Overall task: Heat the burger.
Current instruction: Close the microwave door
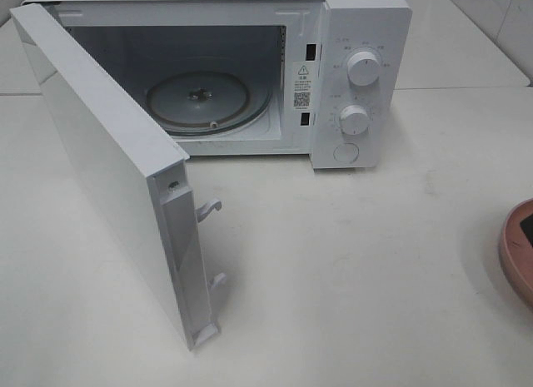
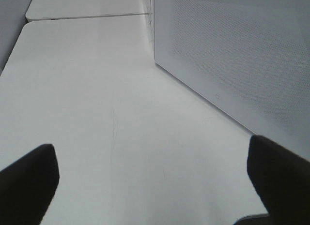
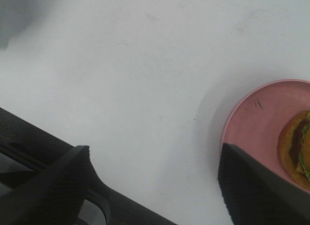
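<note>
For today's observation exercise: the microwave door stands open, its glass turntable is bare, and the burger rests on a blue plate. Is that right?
One detail is wrong: the plate under the burger is pink, not blue, as the right wrist view shows. The microwave door does stand open and the glass turntable is bare.

The pink plate at the counter's right edge is cut off in the exterior high view, only a sliver of its rim showing. In the right wrist view the burger on it runs off the picture, the plate partly covered by a dark fingertip. The lettering around the microwave's knobs is too small to read. The open door hides part of the counter behind it.
</note>
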Motion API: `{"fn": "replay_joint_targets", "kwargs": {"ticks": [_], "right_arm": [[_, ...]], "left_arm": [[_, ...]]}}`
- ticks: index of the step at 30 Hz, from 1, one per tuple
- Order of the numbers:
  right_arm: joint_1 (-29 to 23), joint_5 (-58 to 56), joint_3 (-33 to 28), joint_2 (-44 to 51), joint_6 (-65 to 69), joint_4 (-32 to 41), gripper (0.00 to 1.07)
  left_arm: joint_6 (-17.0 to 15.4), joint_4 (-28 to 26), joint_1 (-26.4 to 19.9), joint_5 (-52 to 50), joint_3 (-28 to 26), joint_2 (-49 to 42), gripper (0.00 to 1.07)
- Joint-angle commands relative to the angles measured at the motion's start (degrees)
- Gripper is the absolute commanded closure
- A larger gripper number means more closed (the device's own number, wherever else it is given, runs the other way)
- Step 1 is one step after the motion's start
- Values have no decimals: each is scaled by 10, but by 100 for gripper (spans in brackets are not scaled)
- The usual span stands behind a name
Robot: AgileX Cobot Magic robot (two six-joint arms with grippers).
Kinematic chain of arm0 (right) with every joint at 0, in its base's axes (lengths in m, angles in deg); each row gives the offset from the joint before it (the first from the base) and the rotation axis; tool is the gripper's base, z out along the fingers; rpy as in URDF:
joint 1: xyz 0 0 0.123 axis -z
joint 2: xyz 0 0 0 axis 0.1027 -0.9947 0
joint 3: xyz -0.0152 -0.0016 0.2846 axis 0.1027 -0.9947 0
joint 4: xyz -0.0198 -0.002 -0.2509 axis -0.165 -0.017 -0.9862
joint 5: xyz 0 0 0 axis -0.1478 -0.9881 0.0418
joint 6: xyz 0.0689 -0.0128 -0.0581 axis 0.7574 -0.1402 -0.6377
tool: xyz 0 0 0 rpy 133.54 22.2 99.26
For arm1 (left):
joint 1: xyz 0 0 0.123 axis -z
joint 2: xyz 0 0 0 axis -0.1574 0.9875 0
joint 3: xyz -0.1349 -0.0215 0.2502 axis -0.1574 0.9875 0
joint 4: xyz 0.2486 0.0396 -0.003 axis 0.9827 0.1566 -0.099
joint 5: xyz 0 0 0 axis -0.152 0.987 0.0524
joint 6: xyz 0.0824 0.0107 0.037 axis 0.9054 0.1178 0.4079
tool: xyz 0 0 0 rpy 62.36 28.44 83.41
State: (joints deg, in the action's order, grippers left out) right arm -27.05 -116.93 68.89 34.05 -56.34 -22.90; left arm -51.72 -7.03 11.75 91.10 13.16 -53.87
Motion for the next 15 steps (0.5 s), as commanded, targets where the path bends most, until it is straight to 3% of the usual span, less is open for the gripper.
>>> {"fn": "replay_joint_targets", "kwargs": {"ticks": [1, 9, 15], "right_arm": [[2, -14, 2, 22, -6, 2, 34], [10, -42, 2, 96, -6, -1, 34], [80, -39, -22, 136, -13, 2, 34]], "left_arm": [[0, -5, -1, -1, 2, -9, 8], [0, -5, -1, -1, 2, -9, 8], [0, -5, -1, -1, 2, -9, 8]]}}
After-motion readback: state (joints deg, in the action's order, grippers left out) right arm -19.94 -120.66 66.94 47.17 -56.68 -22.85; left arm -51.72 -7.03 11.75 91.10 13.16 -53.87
